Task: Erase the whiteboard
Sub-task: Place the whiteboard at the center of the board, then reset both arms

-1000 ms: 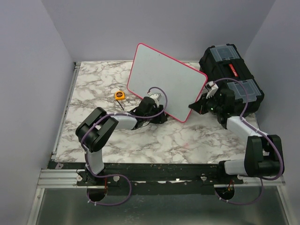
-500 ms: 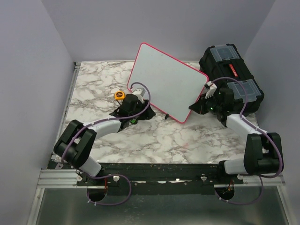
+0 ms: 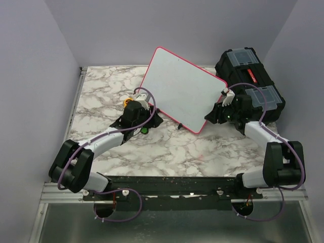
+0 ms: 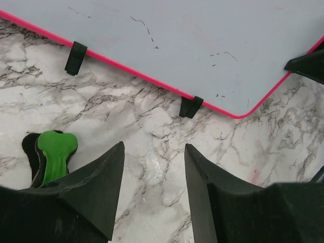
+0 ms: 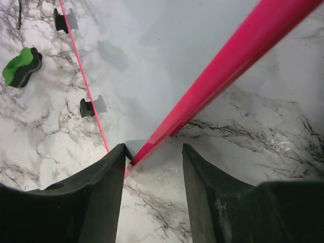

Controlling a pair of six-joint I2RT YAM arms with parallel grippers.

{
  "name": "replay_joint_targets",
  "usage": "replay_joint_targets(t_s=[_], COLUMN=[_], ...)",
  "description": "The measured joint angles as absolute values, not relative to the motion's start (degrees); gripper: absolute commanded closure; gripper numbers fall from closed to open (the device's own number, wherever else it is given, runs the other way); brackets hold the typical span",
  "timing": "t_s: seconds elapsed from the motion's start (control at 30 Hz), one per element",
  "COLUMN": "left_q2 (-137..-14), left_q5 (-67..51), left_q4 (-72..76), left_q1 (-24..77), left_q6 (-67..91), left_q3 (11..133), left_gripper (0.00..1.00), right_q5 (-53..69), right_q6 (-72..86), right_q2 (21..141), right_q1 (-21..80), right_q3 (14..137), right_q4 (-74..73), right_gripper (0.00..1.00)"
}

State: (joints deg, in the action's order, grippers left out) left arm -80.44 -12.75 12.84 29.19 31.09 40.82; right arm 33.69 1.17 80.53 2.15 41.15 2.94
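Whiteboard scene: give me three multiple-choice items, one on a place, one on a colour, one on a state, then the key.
1. Where is the green eraser?
A. On the table, beside the left gripper
B. On top of the whiteboard
C. Between the left gripper's fingers

2. What colour is the whiteboard's rim?
A. Blue
B. Yellow
C. Pink-red

3. How is the left gripper?
A. Shut on the eraser
B. Open, holding nothing
C. Shut on the whiteboard's rim

Key:
1 A: the left wrist view shows it lying on the marble next to the fingers.
2 C: a pink-red line edges the board in every view.
3 B: only bare table shows between its spread fingers.
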Motion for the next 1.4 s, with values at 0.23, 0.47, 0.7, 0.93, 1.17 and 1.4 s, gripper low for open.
replay_joint_targets(t_s=[0.23, 0.47, 0.7, 0.93, 1.17, 1.4], left_q2=[-77.47, -68.34, -51.0, -35.4, -27.83, -22.46], left_q5=[-12.78, -12.03, -8.27, -10.33, -20.12, -23.53], left_q4=[11.27, 9.43, 6.98, -0.84, -16.73, -26.0], left_q1=[28.42, 27.35, 24.69, 13.17, -0.86, -1.06], left_q6=[30.37, 28.14, 25.26, 26.39, 26.09, 23.09], left_q3=[38.3, 36.25, 33.58, 33.71, 43.62, 51.68], left_gripper=[0.5, 0.39, 0.01, 0.01, 0.01, 0.01], right_q5=[31.75, 30.94, 31.33, 26.59, 13.93, 8.19], right_q6=[-0.56, -6.83, -13.26, -8.97, 4.43, 9.21], right_q2=[78.48, 71.57, 62.37, 52.01, 48.56, 46.81], right_q1=[2.02, 1.76, 1.76, 1.23, 1.02, 0.73], right_q3=[41.19, 41.19, 42.48, 51.72, 67.44, 69.56], right_q4=[-0.73, -10.22, -19.51, -29.06, -30.04, -32.75], right_gripper=[0.34, 0.17, 0.15, 0.0, 0.0, 0.0])
